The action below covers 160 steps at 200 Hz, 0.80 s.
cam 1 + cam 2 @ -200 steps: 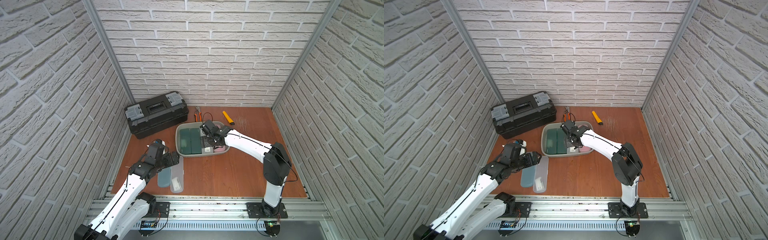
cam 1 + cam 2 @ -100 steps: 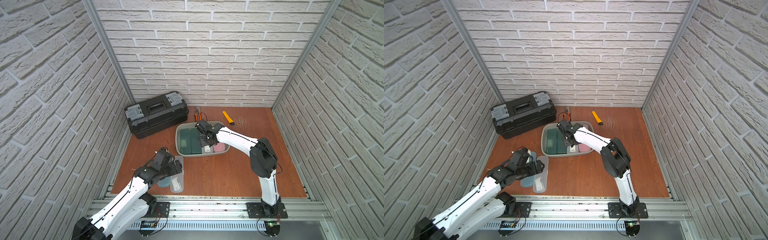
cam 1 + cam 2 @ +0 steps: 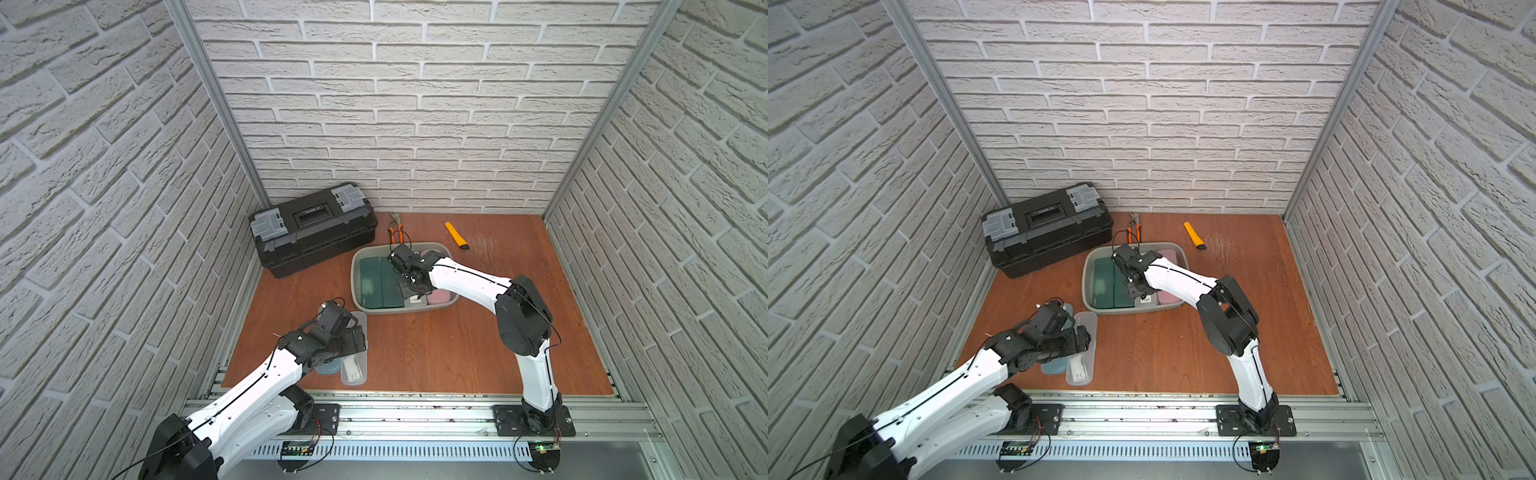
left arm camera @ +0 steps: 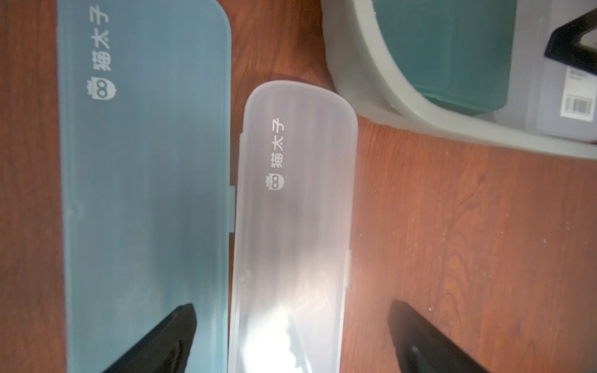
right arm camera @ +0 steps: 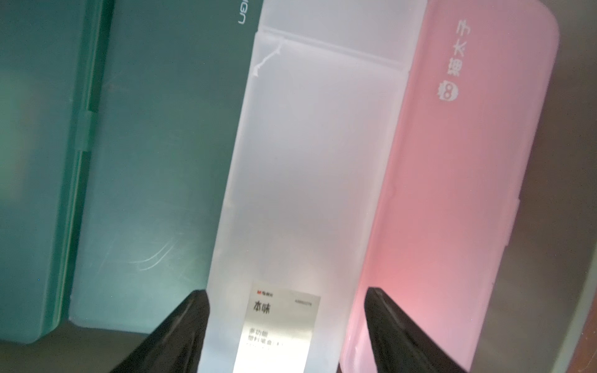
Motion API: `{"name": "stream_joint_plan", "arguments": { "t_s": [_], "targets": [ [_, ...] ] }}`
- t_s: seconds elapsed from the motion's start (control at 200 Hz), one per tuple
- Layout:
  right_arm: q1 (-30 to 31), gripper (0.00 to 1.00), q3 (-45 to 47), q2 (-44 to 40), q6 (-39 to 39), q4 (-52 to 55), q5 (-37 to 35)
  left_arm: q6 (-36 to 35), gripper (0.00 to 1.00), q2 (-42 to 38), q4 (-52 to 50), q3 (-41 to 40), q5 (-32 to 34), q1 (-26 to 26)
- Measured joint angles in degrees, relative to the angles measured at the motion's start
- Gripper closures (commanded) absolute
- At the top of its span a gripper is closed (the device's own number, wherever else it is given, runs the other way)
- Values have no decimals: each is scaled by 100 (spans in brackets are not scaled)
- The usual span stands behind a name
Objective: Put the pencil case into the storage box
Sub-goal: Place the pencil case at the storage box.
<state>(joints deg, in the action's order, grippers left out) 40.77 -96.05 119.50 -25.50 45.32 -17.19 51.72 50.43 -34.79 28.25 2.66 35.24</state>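
Note:
The storage box [image 3: 399, 311] [image 3: 1121, 311] is a grey-green tub at mid-table. In it lie two teal pencil cases [image 3: 376, 282] [image 5: 145, 161], a clear labelled one [image 5: 307, 177] and a pink one [image 5: 452, 193]. My right gripper [image 3: 409, 286] [image 3: 1138, 291] [image 5: 286, 323] hangs open over the clear case, one finger to each side of it. On the table at front left lie a clear pencil case [image 3: 354, 370] [image 4: 297, 210] and a blue one [image 3: 328, 369] [image 4: 145, 161]. Just above them my left gripper [image 3: 353, 338] [image 4: 290, 339] is open, straddling the clear case.
A black toolbox [image 3: 311, 232] with grey latches stands at the back left. Orange-handled pliers [image 3: 395, 230] and a yellow utility knife [image 3: 456, 236] lie behind the tub. Brick walls close three sides, and a metal rail runs along the front.
My left arm has swung toward the front and come down over the two cases on the table. My right gripper has come down a little inside the tub, with its elbow pulled in.

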Motion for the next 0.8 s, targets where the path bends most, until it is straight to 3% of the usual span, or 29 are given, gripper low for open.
{"name": "stream_joint_plan", "arguments": {
  "t_s": [0.41,0.8],
  "targets": [
    [-7,18,243,-302,221,-90,-76,146,1,446,55,0,68,328],
    [-15,19,1537,-2417,369,-651,-105,236,2,909,420,37,247,695]
  ]
}}
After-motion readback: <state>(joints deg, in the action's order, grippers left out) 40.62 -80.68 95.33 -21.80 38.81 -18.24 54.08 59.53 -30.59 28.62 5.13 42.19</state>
